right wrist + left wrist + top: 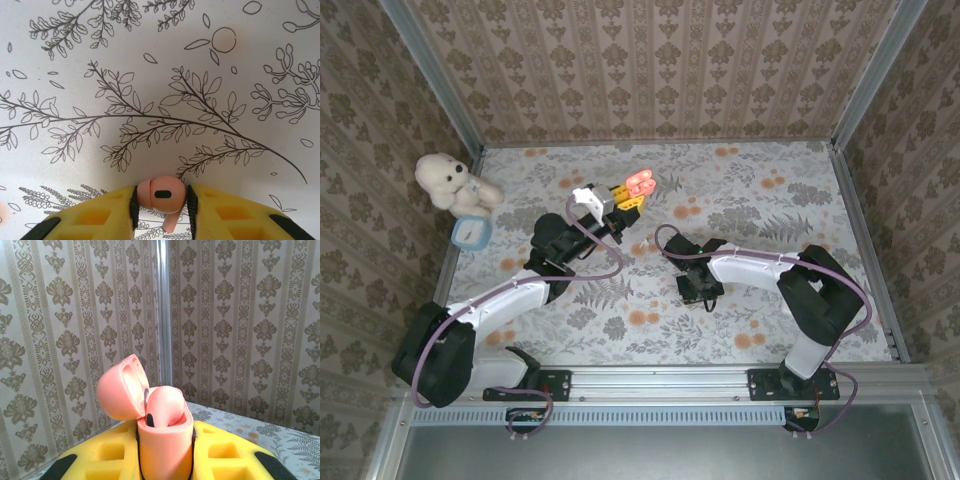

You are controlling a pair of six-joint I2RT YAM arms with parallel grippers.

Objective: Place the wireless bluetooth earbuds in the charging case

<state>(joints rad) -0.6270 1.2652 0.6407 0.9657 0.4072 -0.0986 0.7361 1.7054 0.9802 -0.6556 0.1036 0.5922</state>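
Earbud (161, 192) tight in downward right gripper (161, 205); charging case (167, 412) tight in level left gripper (165, 460).

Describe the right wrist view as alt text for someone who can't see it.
A salmon-pink earbud is pinched between the yellow fingers of the right pincer at the bottom centre, its stem pointing down. Behind it lies a white tabletop printed with leafy branches.

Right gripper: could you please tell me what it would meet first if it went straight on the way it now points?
The flower-printed table cover. The right gripper points down at it, a pink earbud between its jaws, and nothing lies in the way; the gap is hard to judge.
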